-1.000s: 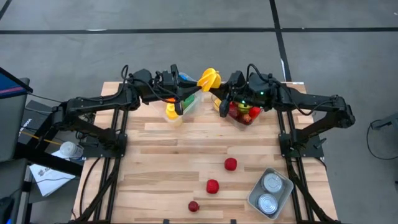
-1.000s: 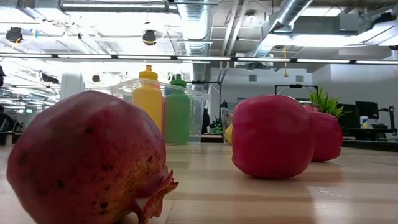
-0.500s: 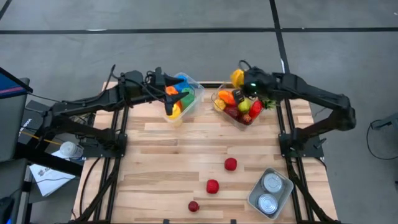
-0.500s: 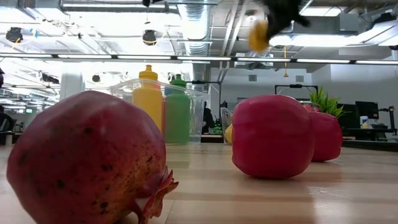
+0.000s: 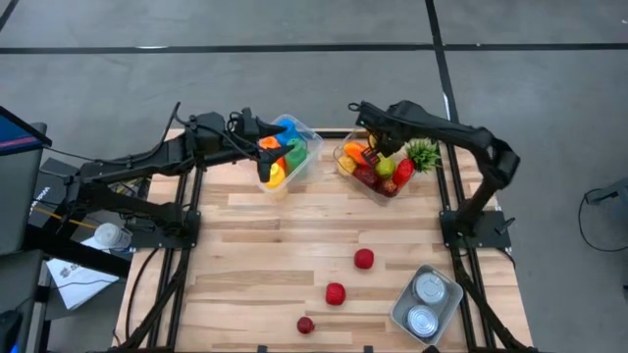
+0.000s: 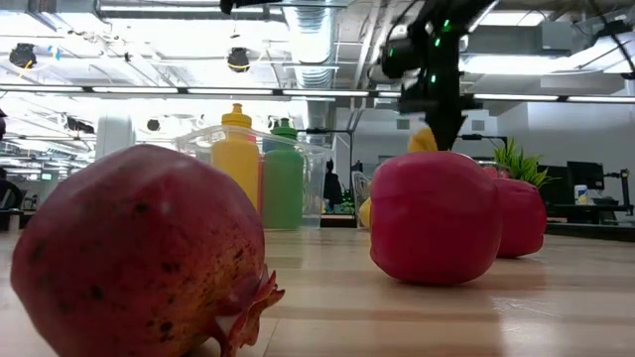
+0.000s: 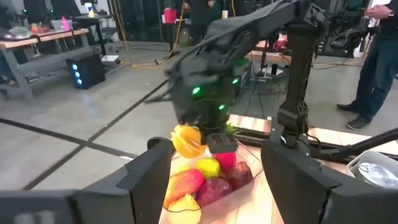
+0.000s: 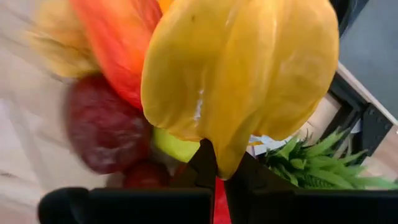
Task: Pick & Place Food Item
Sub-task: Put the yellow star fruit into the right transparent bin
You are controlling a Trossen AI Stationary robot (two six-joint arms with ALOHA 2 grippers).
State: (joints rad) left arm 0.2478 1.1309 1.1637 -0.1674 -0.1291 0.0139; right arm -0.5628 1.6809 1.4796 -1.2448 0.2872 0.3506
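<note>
Wooden slats formed the table [image 5: 294, 245] on a grey workshop floor. The right gripper [image 7: 205, 134] hung over the fruit bin [image 5: 345, 169], jaws clamped on a yellow ribbed fruit [image 8: 239, 78] (held by one edge). Judged risk: that thin hold could slip. The left gripper [image 5: 263, 157] waited at the bottle bin [image 5: 312, 147], jaws wide.

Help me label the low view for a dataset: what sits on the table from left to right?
Speckled dark-red pomegranate → yellow plastic squeeze bottle → green plastic squeeze bottle → big glossy red apple-like fruit → second red fruit behind it.
</note>
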